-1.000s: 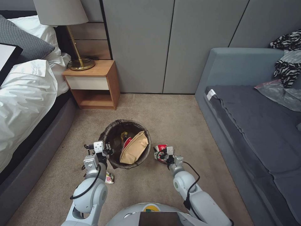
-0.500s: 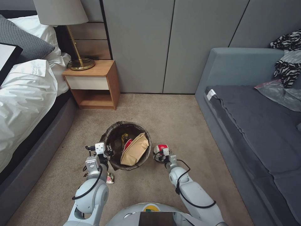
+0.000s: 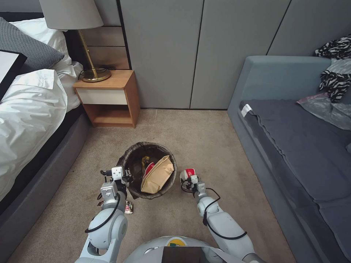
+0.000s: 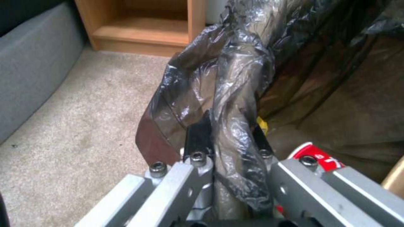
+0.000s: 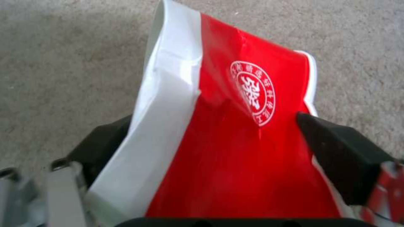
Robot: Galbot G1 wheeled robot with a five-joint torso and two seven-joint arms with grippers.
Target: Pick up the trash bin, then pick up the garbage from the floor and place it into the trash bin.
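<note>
Head view: looking down on beige carpet (image 3: 204, 138) between a bed (image 3: 33, 109) and a grey sofa (image 3: 292, 146), nightstand (image 3: 108, 98) and lamp (image 3: 82, 40) up by the wall.
Bin (image 3: 132, 155): sitting on the carpet just ahead of the robot, dark liner (image 4: 235, 75) bunched over the rim.
Inside the bin: tan paper bag (image 3: 157, 175) leaning against the right side, a bit of red-and-white and something yellow poking out beside it.
Left gripper (image 3: 122, 178): clamping the near-left rim, fingers (image 4: 198, 138) pinching rim and liner together, seen close up in the left wrist view.
Right gripper (image 3: 190, 182): hanging low just right of the bin, closing around a squashed red-and-white cup (image 5: 235, 132).
Cup: sitting crumpled between the black pads (image 5: 336, 148), white band on one side, round white logo on the red, carpet right behind it; can't tell if it's touching the floor.
Wrapper (image 3: 128, 208): small piece lying on the carpet by the left forearm, near the bin's base.
Sofa corner: zebra cloth (image 3: 334, 69) and a shiny plastic sheet (image 3: 323, 109) piling up at the far right.
</note>
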